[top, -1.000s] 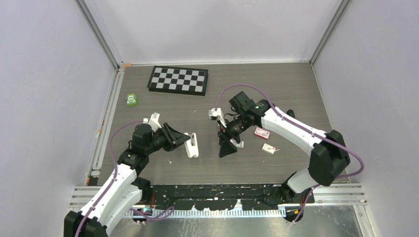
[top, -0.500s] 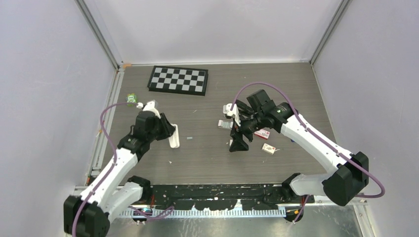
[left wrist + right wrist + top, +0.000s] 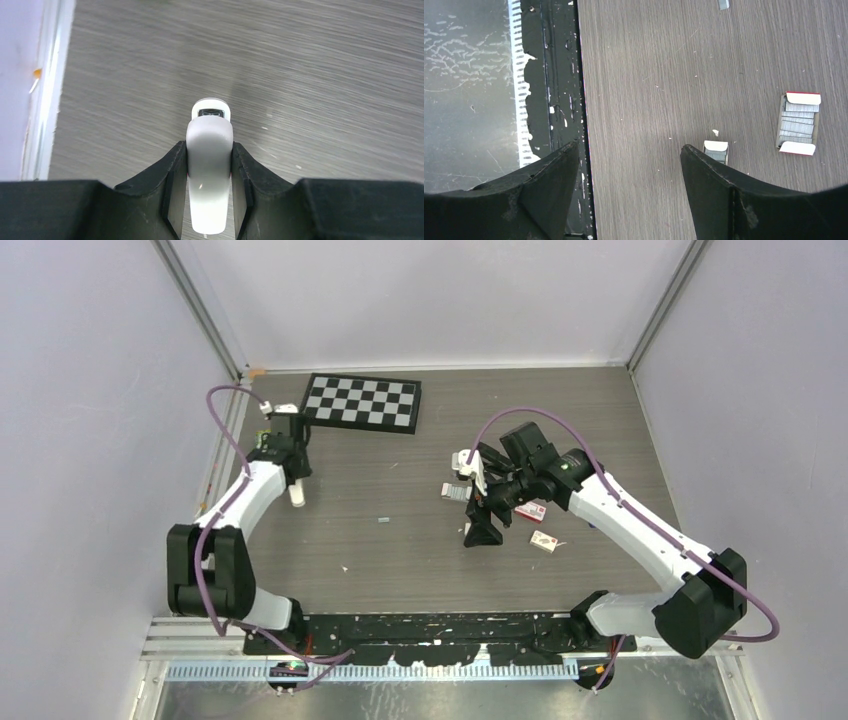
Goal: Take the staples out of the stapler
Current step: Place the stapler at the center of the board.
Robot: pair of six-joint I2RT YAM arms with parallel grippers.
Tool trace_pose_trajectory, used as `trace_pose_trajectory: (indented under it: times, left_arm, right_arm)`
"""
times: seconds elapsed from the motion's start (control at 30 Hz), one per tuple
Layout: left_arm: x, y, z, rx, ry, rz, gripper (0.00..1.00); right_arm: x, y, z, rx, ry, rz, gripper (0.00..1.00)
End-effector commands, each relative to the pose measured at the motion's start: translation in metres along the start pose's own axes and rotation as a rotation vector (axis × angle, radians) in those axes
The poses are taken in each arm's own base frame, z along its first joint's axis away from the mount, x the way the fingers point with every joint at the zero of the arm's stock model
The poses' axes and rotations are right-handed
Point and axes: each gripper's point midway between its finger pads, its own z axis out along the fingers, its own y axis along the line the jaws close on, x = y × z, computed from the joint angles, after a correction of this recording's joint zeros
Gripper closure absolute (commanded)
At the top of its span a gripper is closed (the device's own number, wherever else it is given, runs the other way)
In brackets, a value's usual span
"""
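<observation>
Holding the white stapler [image 3: 210,175] nose-outward, my left tool [image 3: 209,150] is closed snugly against its two sides, and I have it over the table [image 3: 400,570] close to the left edge, up toward the far-left corner. My right tool [image 3: 629,150] is spread wide with nothing between its fingers, pointing down at bare wood a little right of the table's middle. The staples [image 3: 455,492] lie flat on the table just beside that tool on its far side, a ribbed grey bundle with pale ends, and a short strip [image 3: 383,521] lies alone nearer the middle, well apart from both tools. From my right wrist I also see a small ribbed piece partly hidden behind one finger. I judge the unloading mostly done, since staples are out and lying loose. I cannot tell whether any remain inside, because the stapler's underside and magazine are hidden from me. What seems left is to check that and set the stapler down.
</observation>
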Motion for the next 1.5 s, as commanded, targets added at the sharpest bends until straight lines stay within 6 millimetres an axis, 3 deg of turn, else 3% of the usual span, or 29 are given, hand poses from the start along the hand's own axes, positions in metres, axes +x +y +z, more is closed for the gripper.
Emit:
trace_pose_trajectory:
  times: [0.0,0.27,0.47,0.6,0.7,0.9,1.07,1.2,1.3,1.4,1.47]
  left_arm:
    - [-0.021,0.039,0.015,-0.099,-0.019,-0.038,1.00]
    - [0.009,0.091,0.048,-0.165,0.110,-0.190,1.00]
    - [0.019,0.101,0.056,-0.208,0.167,-0.249,0.96]
    - [0.028,0.107,0.059,-0.249,0.215,-0.264,0.67]
    - [0.023,0.104,0.055,-0.228,0.225,-0.294,0.53]
    - [-0.009,0.085,0.026,-0.080,0.130,-0.342,0.32]
    - [-0.037,0.062,-0.018,0.115,-0.018,-0.346,0.20]
    - [-0.054,0.023,-0.063,0.400,-0.169,-0.322,0.02]
    - [-0.056,-0.010,-0.088,0.619,-0.234,-0.430,0.00]
    - [-0.046,-0.047,-0.109,0.883,-0.197,-0.503,0.00]
    - [-0.037,-0.067,-0.117,0.976,-0.150,-0.502,0.00]
  right_arm:
    - [-0.011,0.002,-0.006,0.019,-0.045,-0.039,0.21]
    - [-0.011,0.003,-0.006,0.018,-0.048,-0.043,0.21]
    - [-0.010,0.002,-0.006,0.019,-0.045,-0.042,0.21]
    - [-0.010,0.002,-0.006,0.021,-0.042,-0.041,0.21]
    - [-0.009,0.002,-0.006,0.023,-0.040,-0.041,0.21]
    - [-0.009,0.001,-0.009,0.026,-0.041,-0.041,0.21]
    - [-0.009,0.004,-0.013,0.021,-0.047,-0.049,0.21]
    - [-0.009,0.009,-0.021,0.002,-0.061,-0.067,0.21]
    - [-0.009,0.014,-0.030,-0.014,-0.083,-0.083,0.17]
    - [-0.008,0.019,-0.041,-0.029,-0.110,-0.100,0.01]
    - [-0.009,0.020,-0.051,-0.028,-0.143,-0.105,0.01]
